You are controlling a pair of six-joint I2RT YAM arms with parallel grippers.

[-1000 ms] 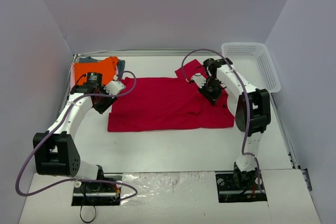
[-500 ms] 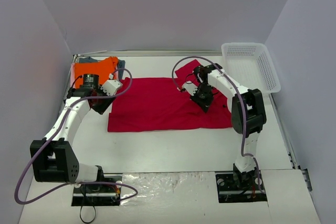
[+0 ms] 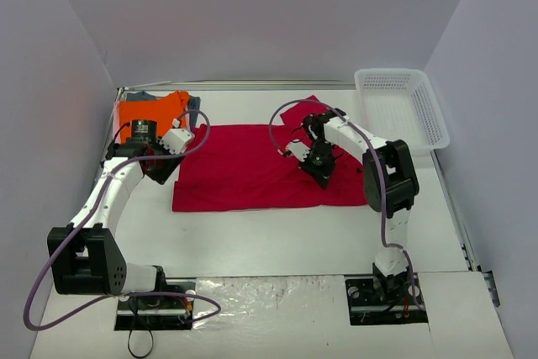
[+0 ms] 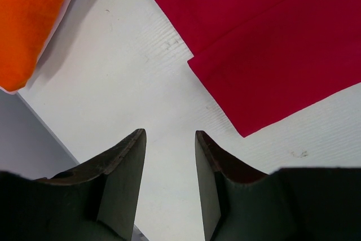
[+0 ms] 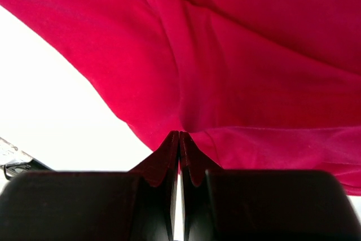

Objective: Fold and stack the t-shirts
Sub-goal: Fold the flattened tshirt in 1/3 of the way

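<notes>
A large crimson-red t-shirt [image 3: 244, 170] lies spread across the middle of the table. My right gripper [image 3: 321, 172] is over its right part, shut on a pinch of the red cloth [image 5: 254, 55], which rises in folds from the closed tips [image 5: 179, 134]. The shirt's right sleeve [image 3: 304, 112] is drawn in toward the body. My left gripper [image 3: 166, 171] hovers open at the shirt's left edge, with bare table between its fingers [image 4: 169, 134] and a red corner [image 4: 271, 43] just ahead. A folded orange t-shirt [image 3: 151, 111] tops a stack at the back left, also seen from the left wrist [image 4: 28, 21].
A grey-blue shirt edge [image 3: 194, 105] and a pale pink edge [image 3: 116, 115] peek from under the orange one. A white mesh basket [image 3: 403, 107] stands at the back right. Grey walls enclose the table on three sides.
My right gripper has moved left and a little nearer, pulling the red shirt's right side over with it. The left gripper has barely moved and stays open.
</notes>
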